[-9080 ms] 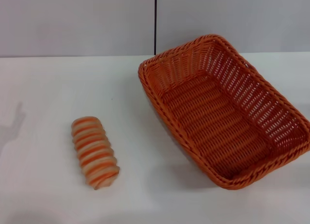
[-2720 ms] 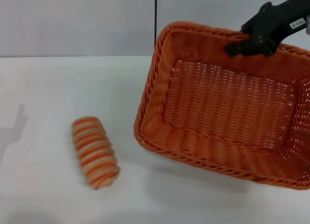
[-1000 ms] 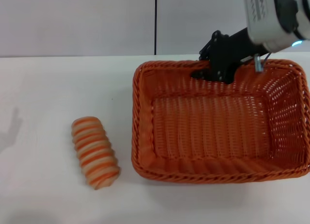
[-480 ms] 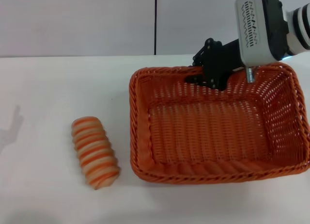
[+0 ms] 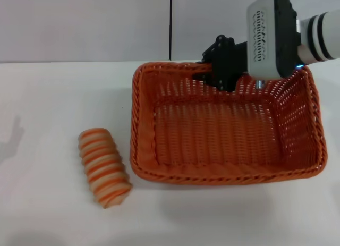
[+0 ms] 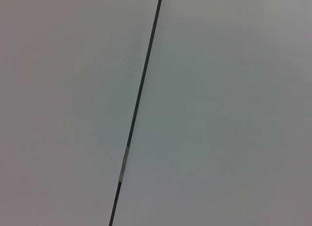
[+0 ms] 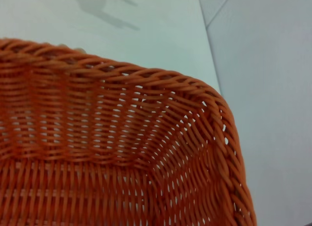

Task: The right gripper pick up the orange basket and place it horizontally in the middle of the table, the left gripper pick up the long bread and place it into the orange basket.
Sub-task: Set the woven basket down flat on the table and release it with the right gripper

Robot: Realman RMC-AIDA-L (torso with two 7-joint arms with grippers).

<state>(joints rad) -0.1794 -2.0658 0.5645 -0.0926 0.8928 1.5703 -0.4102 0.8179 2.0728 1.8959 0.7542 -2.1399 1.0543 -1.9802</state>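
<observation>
My right end effector (image 5: 215, 76) pinches the far rim of the orange basket (image 5: 226, 169) at twelve o'clock, the long bread (image 5: 104, 167) lying at its eight o'clock on the desk (image 5: 53, 108).

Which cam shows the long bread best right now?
Head view: the long bread lies whole and unobstructed on the table, to the robot's left of the orange basket. The left wrist view shows only blank wall; the right wrist view shows basket weave and table, only a sliver of the bread.
</observation>
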